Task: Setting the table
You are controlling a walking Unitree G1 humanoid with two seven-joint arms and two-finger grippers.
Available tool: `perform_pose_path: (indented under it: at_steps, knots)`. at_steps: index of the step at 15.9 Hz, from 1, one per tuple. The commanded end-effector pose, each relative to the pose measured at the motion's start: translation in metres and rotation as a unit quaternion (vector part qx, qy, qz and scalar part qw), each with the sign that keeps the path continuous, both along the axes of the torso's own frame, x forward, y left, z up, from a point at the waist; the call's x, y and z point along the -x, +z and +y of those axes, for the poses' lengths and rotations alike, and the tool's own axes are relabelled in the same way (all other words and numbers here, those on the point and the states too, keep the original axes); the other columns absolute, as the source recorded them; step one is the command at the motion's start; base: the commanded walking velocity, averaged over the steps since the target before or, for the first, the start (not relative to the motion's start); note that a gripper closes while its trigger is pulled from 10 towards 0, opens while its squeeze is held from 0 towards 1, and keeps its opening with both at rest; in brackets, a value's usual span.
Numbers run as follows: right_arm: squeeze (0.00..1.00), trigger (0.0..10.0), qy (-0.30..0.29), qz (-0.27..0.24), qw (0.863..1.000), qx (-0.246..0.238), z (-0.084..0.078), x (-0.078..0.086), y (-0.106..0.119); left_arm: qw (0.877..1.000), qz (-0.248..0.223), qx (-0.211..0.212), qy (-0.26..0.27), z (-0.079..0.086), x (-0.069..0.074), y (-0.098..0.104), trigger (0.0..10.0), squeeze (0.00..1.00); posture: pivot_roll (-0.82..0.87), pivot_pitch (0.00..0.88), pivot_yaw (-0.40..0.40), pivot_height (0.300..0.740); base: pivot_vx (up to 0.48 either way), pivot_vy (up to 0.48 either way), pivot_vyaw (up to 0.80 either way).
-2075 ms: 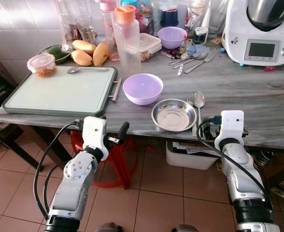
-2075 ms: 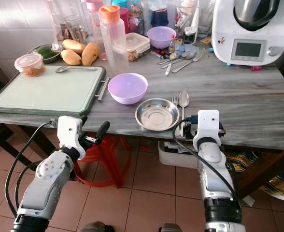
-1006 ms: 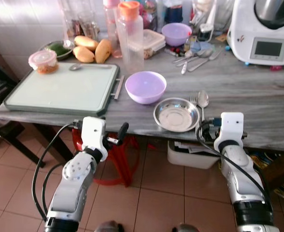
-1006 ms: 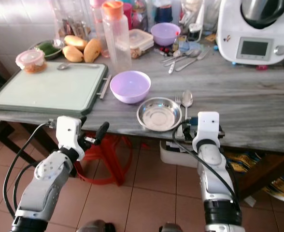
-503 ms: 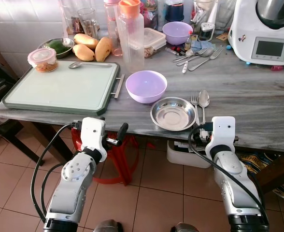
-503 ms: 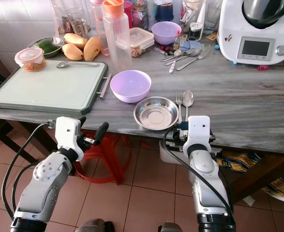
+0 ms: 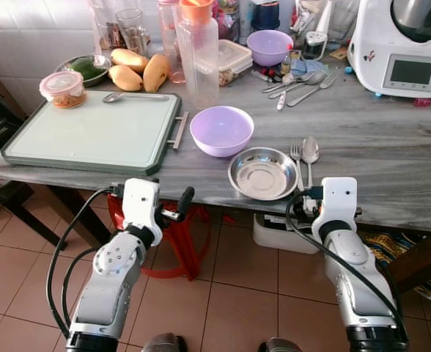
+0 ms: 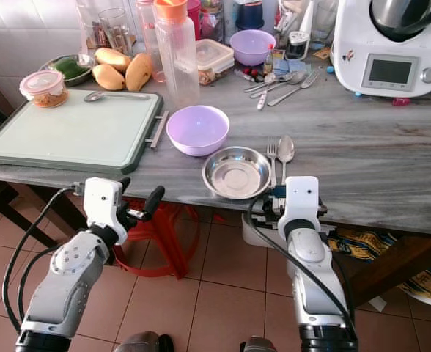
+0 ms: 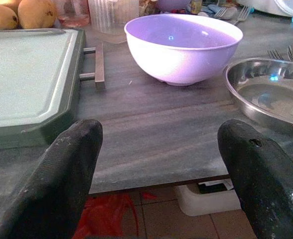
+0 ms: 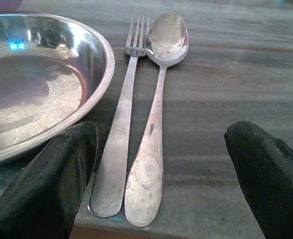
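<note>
A steel plate [image 7: 263,174] lies near the table's front edge, with a fork [image 7: 297,158] and a spoon [image 7: 310,154] side by side just to its right. A purple bowl [image 7: 218,130] stands behind the plate to the left. My right gripper [image 10: 159,179] is open at the table edge, its fingers either side of the fork [image 10: 121,124] and spoon [image 10: 154,129] handles without touching them. My left gripper [image 9: 161,184] is open and empty, held above the front edge and facing the bowl [image 9: 182,47].
A green-rimmed tray [image 7: 91,132] covers the table's left part. Behind it stand mangoes [image 7: 138,73], a red-lidded tub [image 7: 62,88], an orange-capped bottle [image 7: 199,51], a second purple bowl [image 7: 268,48], loose cutlery [image 7: 296,81] and a white kitchen machine [image 7: 413,44]. A red stool [image 7: 179,235] is under the table.
My right gripper has shifted a little to the left along the table edge, closer to the fork and spoon handles. The left arm has kept its place.
</note>
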State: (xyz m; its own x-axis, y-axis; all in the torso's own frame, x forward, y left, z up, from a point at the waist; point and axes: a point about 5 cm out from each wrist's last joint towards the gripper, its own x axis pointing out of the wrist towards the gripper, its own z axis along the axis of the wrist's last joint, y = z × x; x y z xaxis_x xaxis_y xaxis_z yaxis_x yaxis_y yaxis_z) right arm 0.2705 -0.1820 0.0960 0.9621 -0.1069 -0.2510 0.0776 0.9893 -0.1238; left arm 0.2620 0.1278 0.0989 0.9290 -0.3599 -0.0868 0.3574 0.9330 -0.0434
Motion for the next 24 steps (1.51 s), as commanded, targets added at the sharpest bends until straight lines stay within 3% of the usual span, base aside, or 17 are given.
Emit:
perform_pose_path:
  at_steps: [1, 7, 9, 10, 15, 18, 24]
  knots:
    - [0.00, 10.0, 0.000, -0.009, 1.000, 0.003, 0.002, 0.000, 0.005, 1.000, -0.003, -0.003, 0.000, 0.002, 0.001, 0.003, 10.0, 0.00, 0.00, 0.039, 0.062, 0.740, 0.000, 0.000, 0.00]
    - [0.00, 10.0, 0.000, -0.009, 1.000, 0.003, 0.002, 0.000, 0.005, 1.000, -0.003, -0.003, 0.000, 0.002, 0.001, 0.003, 10.0, 0.00, 0.00, 0.039, 0.062, 0.740, 0.000, 0.000, 0.00]
    - [0.00, 10.0, 0.017, -0.013, 1.000, -0.001, 0.019, 0.028, 0.009, 1.000, -0.009, 0.010, -0.005, -0.002, -0.002, 0.005, 10.0, 0.00, -0.02, 0.024, 0.062, 0.740, 0.000, 0.000, 0.00]
    - [0.00, 10.0, 0.021, -0.019, 1.000, -0.001, 0.020, 0.032, 0.009, 1.000, -0.011, 0.014, -0.008, -0.003, -0.004, 0.006, 10.0, 0.00, -0.02, 0.017, 0.062, 0.740, 0.000, 0.000, 0.00]
    - [0.00, 10.0, 0.019, -0.007, 1.000, 0.011, 0.015, 0.062, 0.004, 1.000, -0.014, 0.016, -0.012, -0.003, -0.005, 0.006, 10.0, 0.00, -0.03, 0.000, 0.057, 0.740, 0.000, 0.000, 0.00]
    - [0.00, 10.0, 0.019, -0.050, 0.998, 0.026, 0.009, 0.077, 0.005, 1.000, -0.008, 0.011, 0.023, 0.003, -0.007, 0.002, 10.0, 0.00, -0.04, 0.000, 0.058, 0.740, 0.000, 0.000, 0.00]
    - [0.00, 10.0, 0.012, -0.081, 0.996, 0.028, 0.010, 0.067, -0.001, 1.000, -0.014, 0.004, 0.024, -0.001, -0.015, -0.005, 10.0, 0.00, -0.05, 0.000, 0.058, 0.740, 0.000, 0.000, 0.00]
